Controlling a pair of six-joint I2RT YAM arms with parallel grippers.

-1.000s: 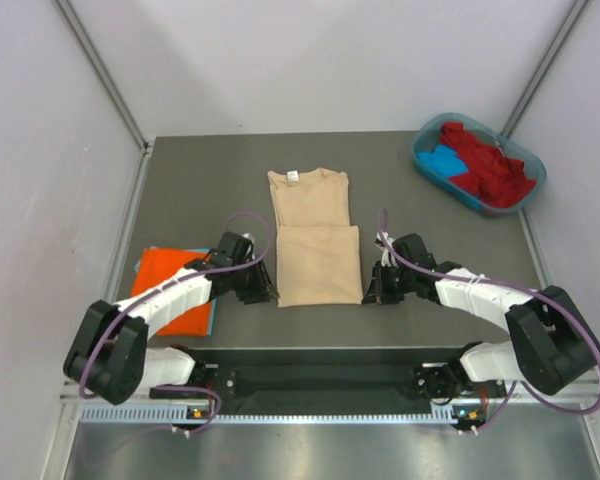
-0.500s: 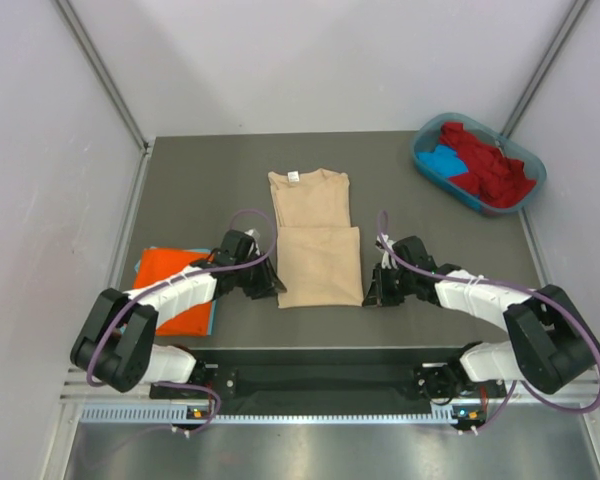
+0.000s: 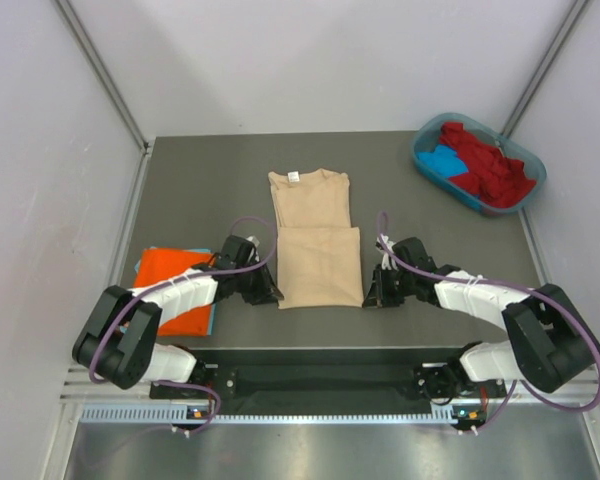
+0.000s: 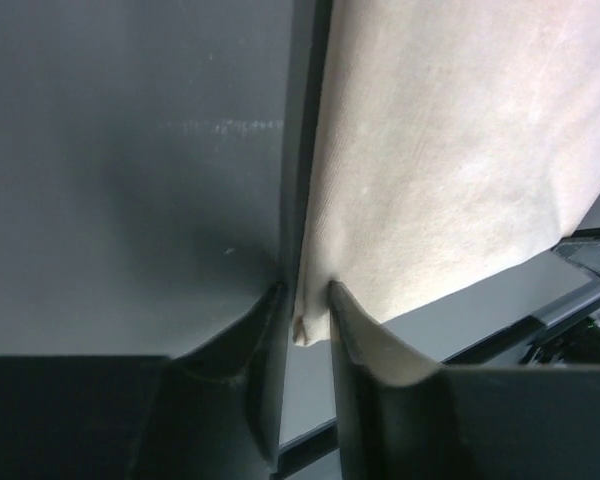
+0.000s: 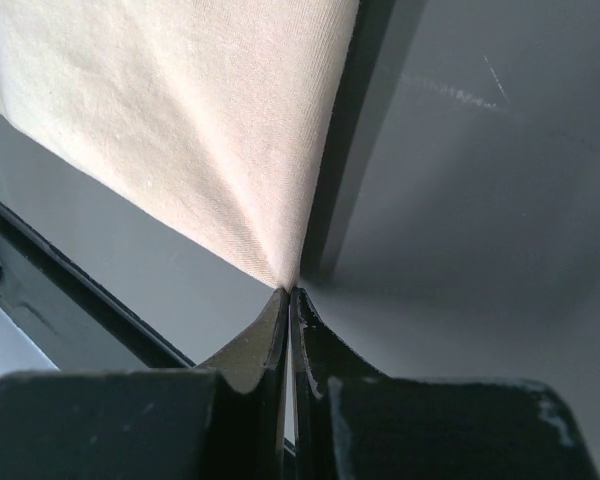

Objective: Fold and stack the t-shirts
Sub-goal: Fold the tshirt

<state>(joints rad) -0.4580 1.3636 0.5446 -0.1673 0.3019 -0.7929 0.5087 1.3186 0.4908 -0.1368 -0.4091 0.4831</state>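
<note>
The beige t-shirt (image 3: 315, 240) lies mid-table, its lower half folded up over itself, white neck label at the far end. My left gripper (image 3: 265, 293) is at its near left corner. In the left wrist view that corner (image 4: 305, 325) sits between the narrowly open jaws of the left gripper (image 4: 305, 290); one finger (image 4: 355, 330) touches the cloth, and a thin gap shows at the other. My right gripper (image 3: 372, 295) is at the near right corner. There the right gripper (image 5: 290, 290) is shut on the beige t-shirt (image 5: 200, 110), pulling it to a point.
An orange t-shirt (image 3: 170, 285) lies folded at the left on something blue, under my left arm. A teal tub (image 3: 417, 150) at the far right corner holds red cloth (image 3: 490, 165) and blue cloth (image 3: 442, 160). The table's front edge runs a little to the near side of both grippers.
My left gripper has shifted a little along the shirt's near left corner and its jaws have narrowed around it. The right gripper has stayed shut in place.
</note>
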